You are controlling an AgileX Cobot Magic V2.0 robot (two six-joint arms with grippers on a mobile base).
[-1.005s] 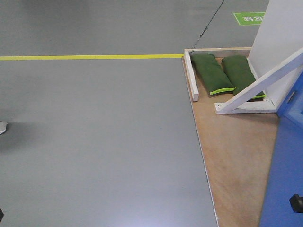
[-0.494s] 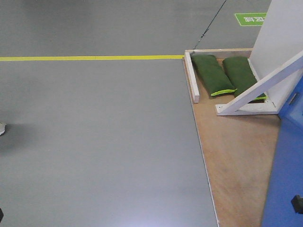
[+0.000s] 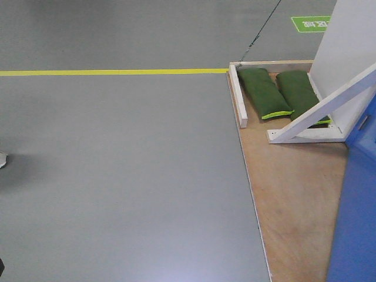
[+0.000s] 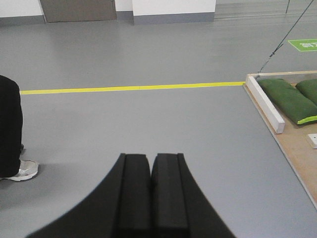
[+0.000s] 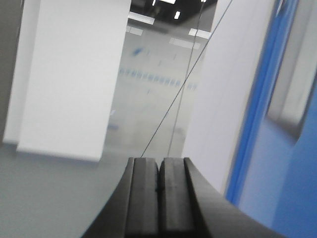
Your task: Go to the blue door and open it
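- Front view: blue door [image 3: 355,223] at far right edge, slightly further out of frame than a second ago; dark object low on it gone. Likely base still, handle unreached.
- Left wrist: left gripper [image 4: 151,198] pressed together, empty.
- Right wrist: right gripper [image 5: 159,198] pressed together, empty, beside blurred door.

Soft, even overhead light fills the front view. The grey floor [image 3: 117,176] carries a pale sheen at its bottom edge and a faint, diffuse shadow at the left. The left wrist view is crisp and evenly lit. The right wrist view is smeared with blur: the blue door [image 5: 297,193] streaks, the ceiling lights [image 5: 177,15] glare, and the white panel [image 5: 69,74] washes out.
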